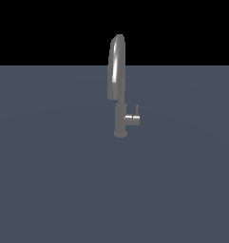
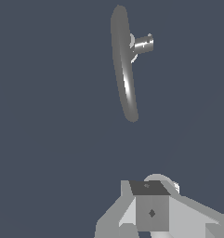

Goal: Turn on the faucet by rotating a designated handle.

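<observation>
Grey faucet (image 1: 117, 71) upright, handle (image 1: 132, 118) pointing sideways

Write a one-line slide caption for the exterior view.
Grey gooseneck faucet standing alone on a flat slate-blue surface, its short handle jutting toward the exterior view's right; no arm in frame.

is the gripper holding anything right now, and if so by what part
Nothing is held. In the wrist view the gripper sits well apart from the faucet and its handle, touching neither.
</observation>
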Controlling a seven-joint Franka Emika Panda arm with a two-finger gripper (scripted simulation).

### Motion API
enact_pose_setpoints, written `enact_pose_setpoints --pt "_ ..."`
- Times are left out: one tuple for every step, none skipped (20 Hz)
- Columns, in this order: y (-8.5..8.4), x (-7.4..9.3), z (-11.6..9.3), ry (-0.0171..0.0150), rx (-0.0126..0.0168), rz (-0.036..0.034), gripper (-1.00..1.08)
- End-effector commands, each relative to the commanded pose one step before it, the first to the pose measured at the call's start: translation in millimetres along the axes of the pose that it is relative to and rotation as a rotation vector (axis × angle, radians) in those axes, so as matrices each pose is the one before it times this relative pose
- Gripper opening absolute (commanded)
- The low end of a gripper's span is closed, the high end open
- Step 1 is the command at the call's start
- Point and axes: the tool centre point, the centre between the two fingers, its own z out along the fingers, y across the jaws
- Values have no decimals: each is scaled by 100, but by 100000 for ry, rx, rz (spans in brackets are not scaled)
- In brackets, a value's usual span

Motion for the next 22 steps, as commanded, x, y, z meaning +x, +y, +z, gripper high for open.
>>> enact_pose_setpoints --pt "-34 1625 199 -3312 3662 3866 -100" --pt "-18 644 76 -1334 1470 1528 -100" --pt "-18 646 75 -1340 1478 1532 -100" --pt "-18 649 75 -1347 1487 1538 -100" --pt "-18 652 75 -1354 1496 1543 -100" --pt "-19 654 75 -1359 1503 1547 -100" --pt "-18 657 75 -1367 1512 1553 -100" --pt "-18 659 75 -1373 1520 1557 -100" --pt "-18 662 75 -1380 1529 1562 -100" --pt "-18 665 75 -1387 1538 1568 -100" --pt "-18 668 75 -1395 1546 1573 -100" --pt "-18 670 75 -1402 1555 1578 -100" --pt "-17 673 75 -1411 1565 1585 -100" --pt "-17 677 75 -1421 1576 1593 -100" --pt "-17 680 76 -1430 1586 1600 -100" --pt "-17 684 76 -1440 1597 1608 -100" --pt "-16 688 76 -1452 1609 1618 -100" --pt "-16 693 76 -1464 1622 1629 -100" --pt "-16 697 76 -1477 1635 1640 -100" --pt "-15 703 76 -1492 1651 1654 -100" --pt "-16 707 77 -1506 1666 1667 -100" --pt "-15 714 77 -1523 1683 1684 -100"
